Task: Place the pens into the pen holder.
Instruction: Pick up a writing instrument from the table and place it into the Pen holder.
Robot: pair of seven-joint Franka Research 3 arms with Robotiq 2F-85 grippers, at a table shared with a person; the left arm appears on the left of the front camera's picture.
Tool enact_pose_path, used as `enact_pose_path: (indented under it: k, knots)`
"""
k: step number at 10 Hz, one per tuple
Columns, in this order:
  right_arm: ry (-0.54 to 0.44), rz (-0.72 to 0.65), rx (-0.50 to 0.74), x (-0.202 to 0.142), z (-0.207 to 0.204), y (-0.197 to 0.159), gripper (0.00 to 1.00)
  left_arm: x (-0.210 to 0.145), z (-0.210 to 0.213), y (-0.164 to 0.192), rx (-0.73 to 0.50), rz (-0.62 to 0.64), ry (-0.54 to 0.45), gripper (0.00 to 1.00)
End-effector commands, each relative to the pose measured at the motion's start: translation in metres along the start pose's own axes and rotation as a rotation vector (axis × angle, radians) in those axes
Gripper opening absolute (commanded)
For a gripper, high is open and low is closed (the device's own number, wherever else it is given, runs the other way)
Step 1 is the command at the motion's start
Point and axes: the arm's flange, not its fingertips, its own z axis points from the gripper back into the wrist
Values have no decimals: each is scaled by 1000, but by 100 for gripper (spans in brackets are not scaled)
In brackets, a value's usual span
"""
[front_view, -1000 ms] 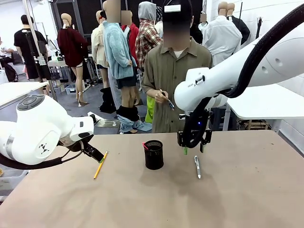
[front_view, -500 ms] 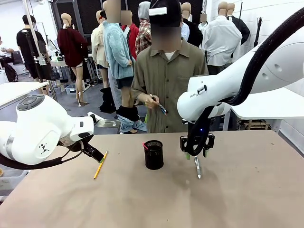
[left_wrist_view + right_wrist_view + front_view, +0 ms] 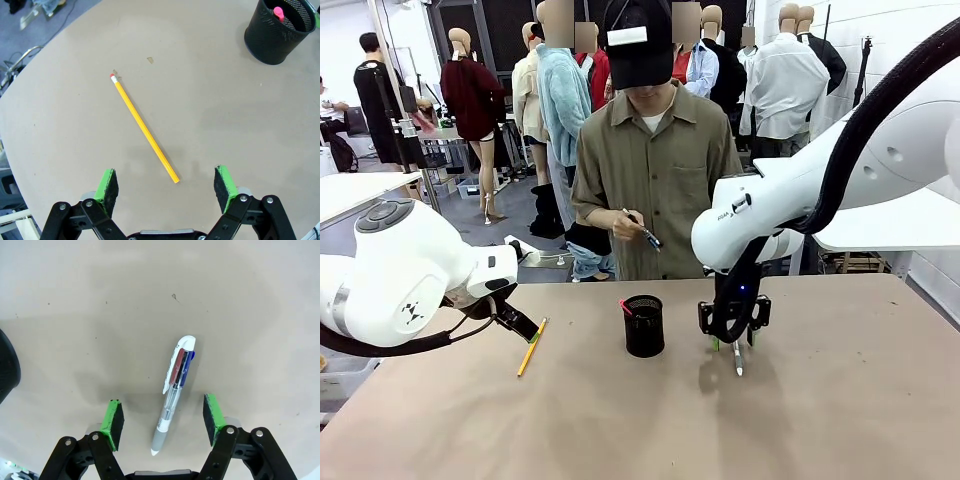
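Observation:
A silver-white pen (image 3: 175, 390) with a white clip lies flat on the table between the green pads of my right gripper (image 3: 162, 415), which is open and low over it without touching it. From the front, that right gripper (image 3: 731, 341) hovers just over the pen (image 3: 737, 360), right of the black mesh pen holder (image 3: 644, 326). A pink-tipped pen (image 3: 626, 308) stands inside the holder. A yellow pencil-like pen (image 3: 144, 129) lies ahead of my open left gripper (image 3: 167, 182), whose jaws hold nothing. The pen holder (image 3: 280, 30) sits at the upper right of the left wrist view.
A person stands at the far edge of the table holding a dark pen (image 3: 642, 232) in one hand. The brown table (image 3: 820, 420) has bare room at the front and to the right. The holder's dark wall (image 3: 7, 372) shows at the left edge of the right wrist view.
My right gripper has come down and slightly right until it straddles the silver-white pen. The person has stepped left with the pen in hand. The left arm has not moved.

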Motion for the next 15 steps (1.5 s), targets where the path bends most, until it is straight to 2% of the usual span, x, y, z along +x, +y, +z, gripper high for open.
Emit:
enact_pose_path:
  k: [1,2,6,11,13,14,15]
  knots:
    - [-30,-21,-49,2,-7,3,80,-1,1,2,-2,7,-2,100]
    - [-45,6,-44,1,-8,4,80,-1,1,2,-2,7,-2,100]
    - [-53,3,-55,-2,-6,5,0,-1,1,2,-2,7,-2,100]
    - [-38,33,-32,0,-5,0,0,-1,1,2,-2,7,-2,100]
    - [-116,141,47,-7,6,-6,0,-1,1,2,-2,7,-2,100]
    - [-174,271,122,-13,15,-12,0,-1,1,2,-2,7,-2,100]
    - [-230,329,126,-19,23,-17,0,-1,1,2,-2,7,-2,100]
